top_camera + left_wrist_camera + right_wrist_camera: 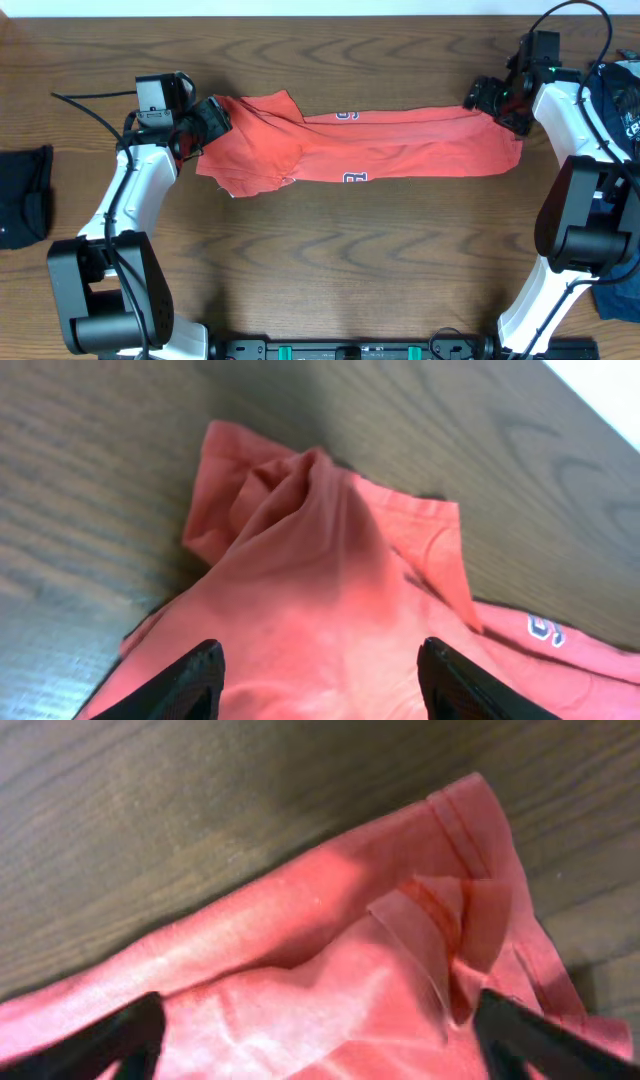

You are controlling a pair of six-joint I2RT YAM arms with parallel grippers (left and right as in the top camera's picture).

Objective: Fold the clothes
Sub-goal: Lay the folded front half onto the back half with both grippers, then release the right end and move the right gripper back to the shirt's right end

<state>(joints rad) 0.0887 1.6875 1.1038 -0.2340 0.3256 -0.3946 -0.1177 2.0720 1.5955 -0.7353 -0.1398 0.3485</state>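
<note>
Coral-red T-shirt, lettering half hidden, left fingers apart, right fingers apart

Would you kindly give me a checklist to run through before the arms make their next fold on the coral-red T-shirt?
1. Left gripper open: jaws apart above the T-shirt: ok.
2. Right gripper open: jaws apart over the shirt's other end: ok.
3. Shirt lies as a flat band: the end under the left gripper is bunched up: not ok.
4. Hem corner under the right gripper flat: a flap is doubled over: not ok.
5. Black garment and navy shirt apart from the T-shirt: ok.
6. Lower layers aligned: cannot tell.
</note>
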